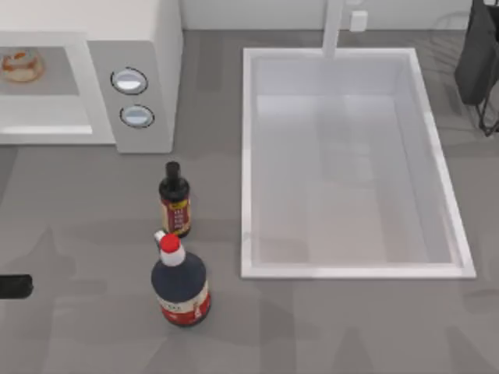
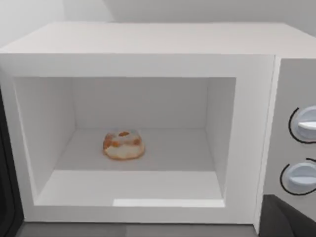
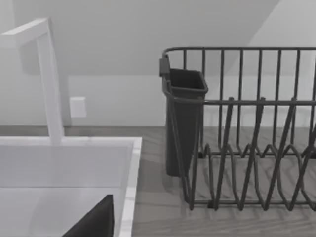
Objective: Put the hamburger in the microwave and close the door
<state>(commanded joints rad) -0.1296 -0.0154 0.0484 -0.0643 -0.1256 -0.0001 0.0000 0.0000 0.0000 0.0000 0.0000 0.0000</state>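
the hamburger (image 2: pixel 123 144) already sits inside the microwave (image 2: pixel 148 44), on the cavity floor a little toward the back, clear of every wall. the door (image 2: pixel 7 197) stands swung wide open at the microwave's left, showing as a dark edge in the left wrist view. so what's left, i'd say, is shutting it.

a dark tip at the table's left edge is likely the left gripper (image 1: pixel 14 286), well in front of the microwave; i can't tell how its jaws stand. to do this well it should go round the outer face of the door and push it through its arc, not toward the hinge, with steady contact until the panel meets the frame. the bun sits deep enough that the door shouldn't catch it.

the microwave is a smooth, matte white box with squared edges and two round silver knobs (image 1: pixel 129 80) on a grey panel. in front stand a slim dark bottle (image 1: pixel 174 199) and a fatter, red-capped one (image 1: pixel 179 282), both glossy. next comes a deep rectangular white sink (image 1: pixel 248 156), then a dark wire rack (image 3: pixel 256 148). the right gripper (image 3: pixel 94 222) hangs out of the top view, off to the right and nearer the front, its jaws impossible to read.
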